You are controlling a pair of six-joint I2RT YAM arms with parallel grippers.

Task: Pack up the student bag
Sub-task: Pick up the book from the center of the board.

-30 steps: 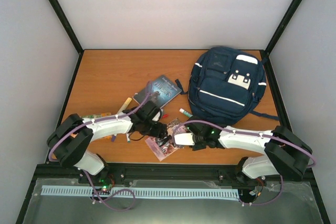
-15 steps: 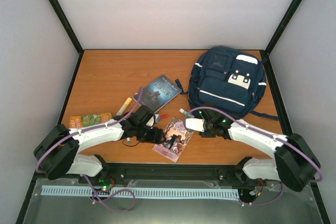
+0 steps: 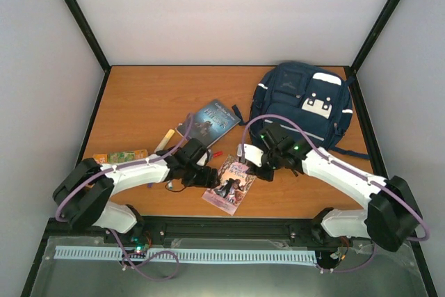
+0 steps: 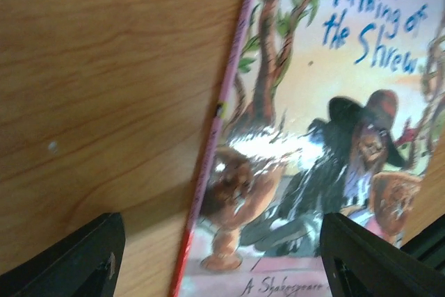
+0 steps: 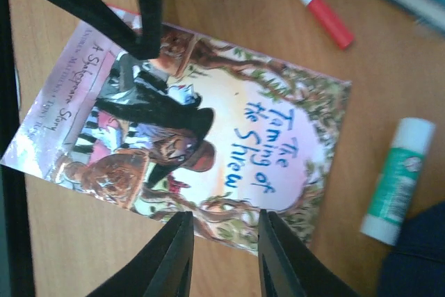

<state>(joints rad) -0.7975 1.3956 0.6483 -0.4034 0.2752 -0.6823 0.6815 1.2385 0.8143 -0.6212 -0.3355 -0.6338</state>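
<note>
The student bag (image 3: pixel 299 110), a navy backpack with a white stripe and white patches, lies at the back right of the table; its corner shows in the right wrist view (image 5: pixel 417 262). A pink paperback, "The Taming of the Shrew" (image 3: pixel 233 186), lies flat near the front edge. My left gripper (image 3: pixel 221 187) is open low over the book, its fingers straddling the book's spine edge (image 4: pixel 208 193). My right gripper (image 3: pixel 249 165) hovers above the book's far edge (image 5: pixel 201 130), jaws slightly apart and empty.
A dark blue book (image 3: pixel 208 119) lies mid-table. A red marker (image 5: pixel 313 5) and a green-and-white glue stick (image 5: pixel 396 179) lie between the paperback and the bag. An orange-green packet (image 3: pixel 119 157) and a pale marker (image 3: pixel 165 139) lie at the left.
The right gripper has let go of the paperback, risen and drawn back toward the bag. The paperback now lies flat, with the left gripper still over it.
</note>
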